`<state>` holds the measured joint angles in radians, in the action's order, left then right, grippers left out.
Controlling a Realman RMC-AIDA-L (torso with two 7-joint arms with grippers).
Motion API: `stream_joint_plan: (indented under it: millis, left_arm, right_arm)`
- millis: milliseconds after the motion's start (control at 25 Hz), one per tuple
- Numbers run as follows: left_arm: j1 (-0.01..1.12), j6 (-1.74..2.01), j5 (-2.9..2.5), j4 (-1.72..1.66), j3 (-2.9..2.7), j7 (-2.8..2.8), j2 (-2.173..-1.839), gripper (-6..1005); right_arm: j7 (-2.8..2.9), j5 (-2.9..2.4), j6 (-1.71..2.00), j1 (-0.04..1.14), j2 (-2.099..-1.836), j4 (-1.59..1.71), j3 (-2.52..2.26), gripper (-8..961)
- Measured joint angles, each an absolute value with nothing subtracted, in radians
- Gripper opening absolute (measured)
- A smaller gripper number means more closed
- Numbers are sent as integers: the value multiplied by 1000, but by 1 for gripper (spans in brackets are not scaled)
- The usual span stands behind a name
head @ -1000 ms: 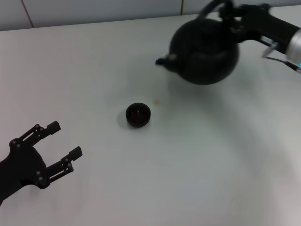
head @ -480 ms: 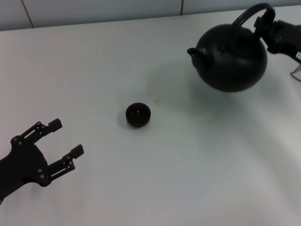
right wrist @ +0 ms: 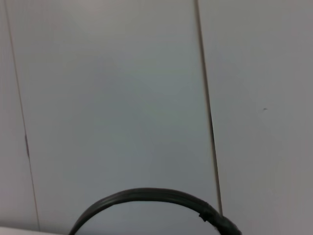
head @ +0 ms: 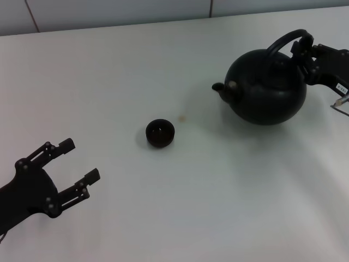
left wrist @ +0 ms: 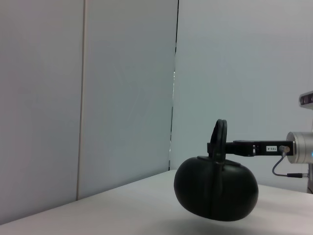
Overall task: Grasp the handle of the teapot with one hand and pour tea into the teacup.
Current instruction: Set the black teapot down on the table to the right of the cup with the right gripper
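Teapot [head: 267, 90] hanging upright off the table [head: 163, 218], handle [head: 288, 41] pinched by right gripper [head: 305, 54], spout facing teacup [head: 160, 132], well apart. Probably level to avoid spilling. Left gripper [head: 76, 166] spread, parked near.

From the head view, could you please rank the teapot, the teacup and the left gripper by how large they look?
1. teapot, held at its handle by the right gripper
2. left gripper, open, though nearer the camera, so its rank is unsure
3. teacup
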<state>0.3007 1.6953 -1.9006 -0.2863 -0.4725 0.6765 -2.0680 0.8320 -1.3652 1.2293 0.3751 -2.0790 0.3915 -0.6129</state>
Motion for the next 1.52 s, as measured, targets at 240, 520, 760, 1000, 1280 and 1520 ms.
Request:
stream_joint_plan:
  millis: [240,520,760,1000,1280,1520]
  left_arm:
    - [301,1702,-1899,-285,-472,682,-2069,807]
    - [298,1705,-1898,-285,-472,684,-2069,807]
    - [295,1710,-1891,-285,-472,684,-2069,807]
    - [294,1720,-1890,-285,-472,684,-2069,807]
    - [294,1725,-1888,-285,-472,684,-2068,807]
    - [294,1726,-1887,-285,-472,684,-2066,807]
  right_arm:
    - [786,-1376,1201,392,-2078,393,-636,140]
    - [776,-1378,1175,402,-2077,396,-687,153]
    - [772,-1379,1169,405,-2078,398,-704,164]
    - [772,-1380,1161,405,-2078,397,-705,175]
    - [775,-1382,1161,402,-2077,396,-706,188]
    - [781,-1382,1173,395,-2077,400,-705,235]
